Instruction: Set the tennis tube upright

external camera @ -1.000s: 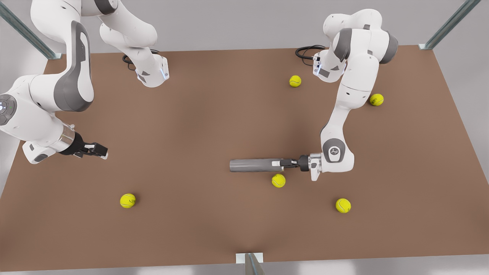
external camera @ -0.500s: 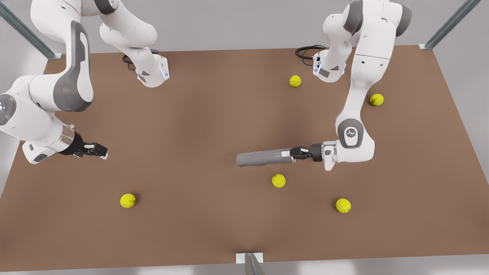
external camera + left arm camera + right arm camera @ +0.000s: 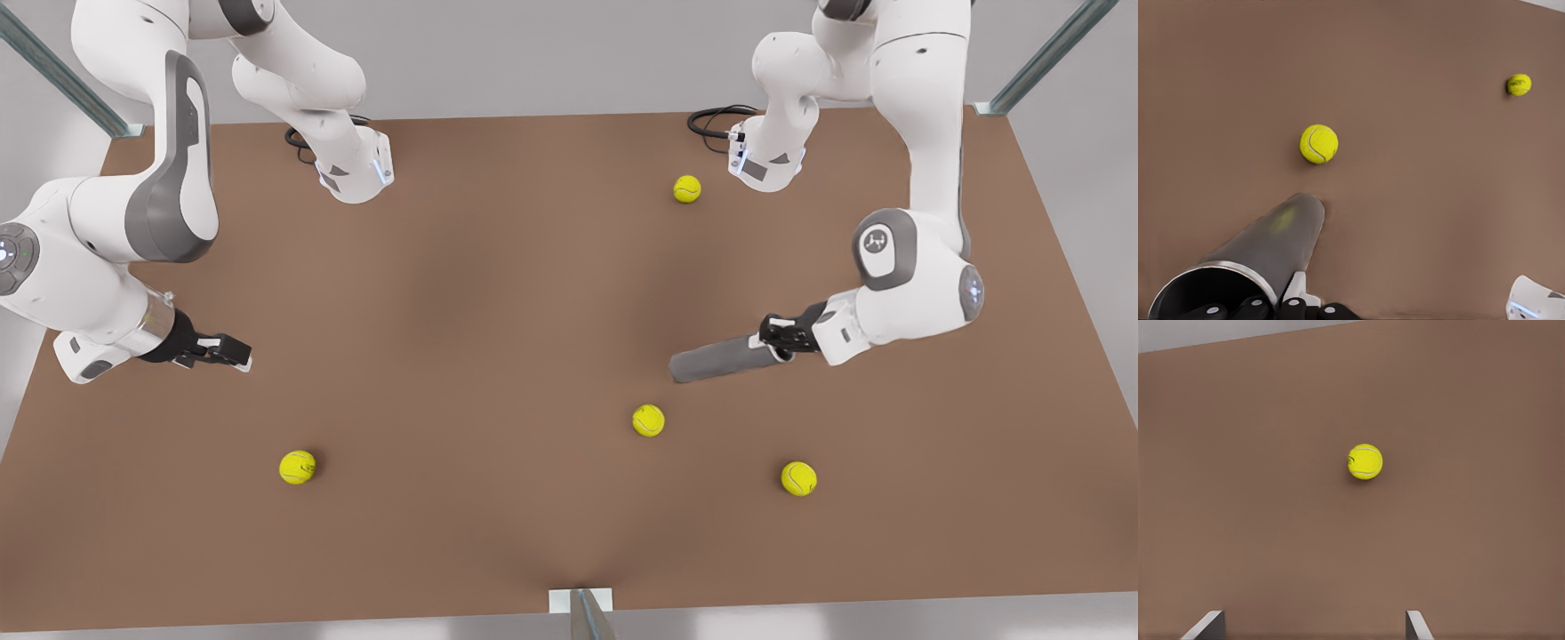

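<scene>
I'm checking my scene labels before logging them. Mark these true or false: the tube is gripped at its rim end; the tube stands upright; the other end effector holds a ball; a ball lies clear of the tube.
1. The left end effector grips the tennis tube at its silvery rim end. True.
2. The tennis tube stands upright on the table. False: it is tilted, closed end lowest.
3. The right end effector holds a tennis ball. False: it waits open and empty at the front view's left.
4. The nearest tennis ball lies apart from the tube. True.
</scene>
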You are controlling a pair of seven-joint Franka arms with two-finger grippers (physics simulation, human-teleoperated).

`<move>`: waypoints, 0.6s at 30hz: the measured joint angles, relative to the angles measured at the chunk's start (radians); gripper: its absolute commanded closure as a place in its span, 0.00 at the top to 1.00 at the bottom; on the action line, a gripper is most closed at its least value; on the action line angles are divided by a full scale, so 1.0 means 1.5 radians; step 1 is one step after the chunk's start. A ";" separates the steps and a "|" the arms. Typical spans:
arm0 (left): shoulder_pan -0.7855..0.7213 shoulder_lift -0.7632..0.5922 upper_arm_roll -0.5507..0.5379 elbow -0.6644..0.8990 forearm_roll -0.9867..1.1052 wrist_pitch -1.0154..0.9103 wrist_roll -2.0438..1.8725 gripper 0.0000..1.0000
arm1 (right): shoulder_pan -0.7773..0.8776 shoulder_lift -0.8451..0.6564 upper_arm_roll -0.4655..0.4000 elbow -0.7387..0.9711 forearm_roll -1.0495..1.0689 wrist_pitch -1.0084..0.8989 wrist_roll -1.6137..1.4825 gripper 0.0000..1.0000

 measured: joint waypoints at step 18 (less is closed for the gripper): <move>-0.021 0.030 -0.009 0.012 0.341 0.013 -0.201 0.21 | 0.000 0.000 0.000 -0.001 0.000 0.000 0.000 1.00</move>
